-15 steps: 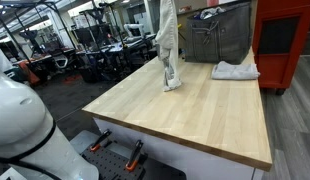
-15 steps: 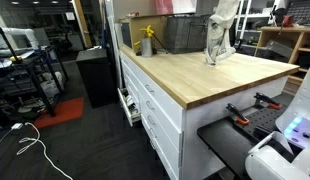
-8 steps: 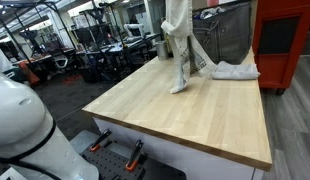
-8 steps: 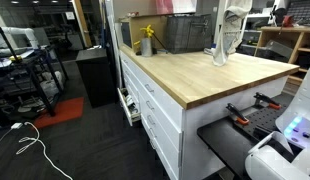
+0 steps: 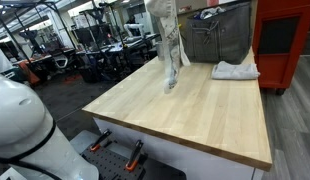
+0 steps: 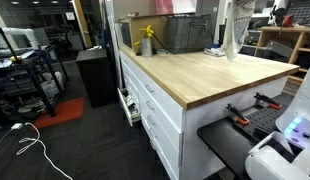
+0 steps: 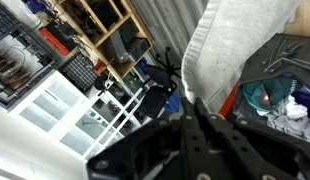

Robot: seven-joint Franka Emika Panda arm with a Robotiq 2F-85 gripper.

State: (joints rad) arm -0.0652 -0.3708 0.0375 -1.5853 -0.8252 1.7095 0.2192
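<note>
A long pale grey-white cloth [image 5: 168, 45] hangs down over the wooden table [image 5: 185, 115], its lower end at or just above the tabletop. In the other exterior view the cloth [image 6: 233, 30] hangs near the table's [image 6: 210, 75] far end. In both exterior views the gripper is above the top edge, out of sight. The wrist view shows my gripper [image 7: 191, 112] with dark fingers pressed together, shut on the cloth [image 7: 240, 45], which spreads out from the tips.
A second white cloth [image 5: 235, 70] lies folded at the table's far side by a grey bin [image 5: 217, 38]. A red cabinet [image 5: 285, 40] stands beyond. Something yellow and a metal can stand on the table's corner. Drawers [image 6: 155, 110] line the table's side.
The hanging cloth swung toward the folded cloth half a second ago and has swung back, now hanging straighter. It has drifted toward the table's far end.
</note>
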